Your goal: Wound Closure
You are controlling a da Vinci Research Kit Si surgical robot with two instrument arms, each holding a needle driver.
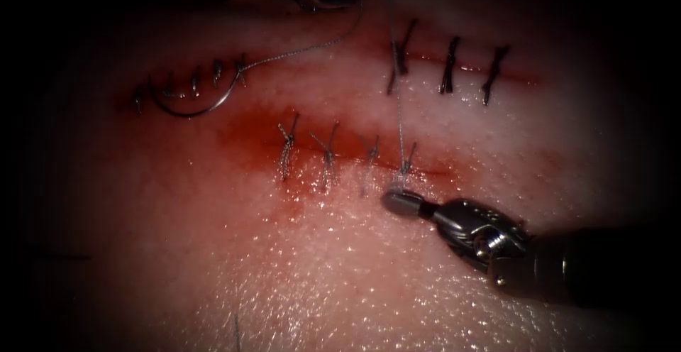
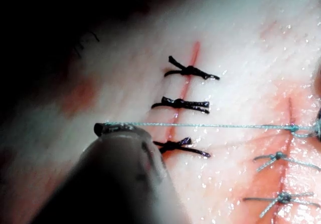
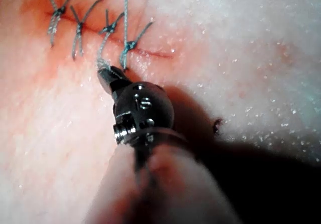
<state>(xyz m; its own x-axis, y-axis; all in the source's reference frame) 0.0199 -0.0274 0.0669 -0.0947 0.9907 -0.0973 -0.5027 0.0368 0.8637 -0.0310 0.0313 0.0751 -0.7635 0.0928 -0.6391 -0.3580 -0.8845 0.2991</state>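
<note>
Right tool [image 1: 397, 201] is clamped on the short thread end at the fourth knot [image 1: 406, 169]. Left tool [image 2: 108, 129] grips the long thread [image 2: 210, 126], pulled taut. Needle [image 1: 195, 105] lies loose on the tissue [image 1: 340, 274], upper left. Four stitches are in; the cut [image 1: 433, 172] looks almost closed.

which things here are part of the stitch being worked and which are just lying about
In the job:
- right tool, jaws shut on the thread at the knot
- left tool, holding the thread's other end
- middle cut in the tissue
- needle, loose on the tissue at the upper left stitches

Lying about:
- dark stitches
- red fluid
</note>
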